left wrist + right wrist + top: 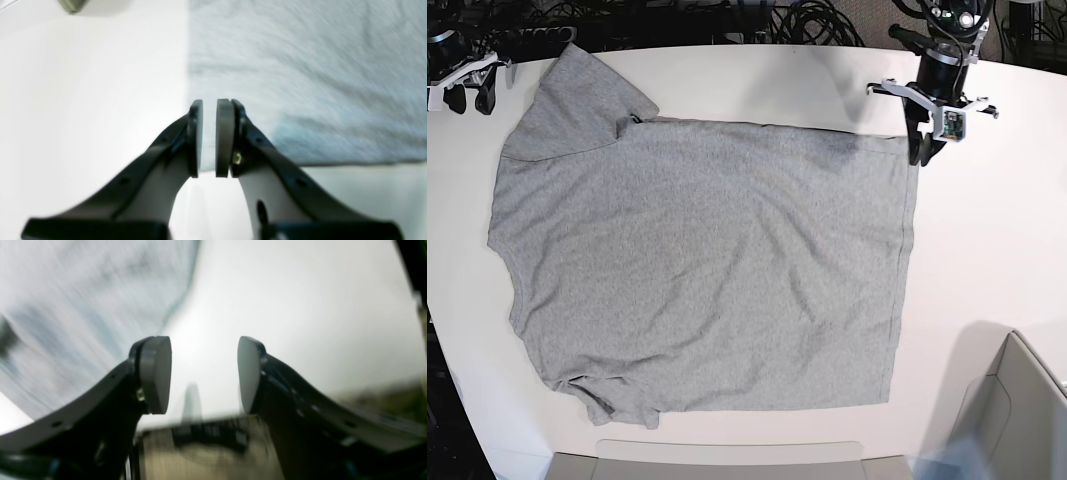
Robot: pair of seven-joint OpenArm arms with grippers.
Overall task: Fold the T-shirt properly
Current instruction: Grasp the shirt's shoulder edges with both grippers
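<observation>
bright even overhead light, soft shadows, motion-blurred wrist views, sharp base view

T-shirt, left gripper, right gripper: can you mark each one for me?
T-shirt [707,270], base view, middle of the flat grey body.
Left gripper [919,152], base view, at its fingertips over the shirt's hem corner.
Right gripper [204,373], right wrist view, midway between its spread pads.

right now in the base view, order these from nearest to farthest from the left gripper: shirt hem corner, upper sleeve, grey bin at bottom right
From the left gripper:
1. T-shirt hem corner, right beside it.
2. Grey bin, bottom right, near the table edge.
3. Upper sleeve, far across, top left.
</observation>
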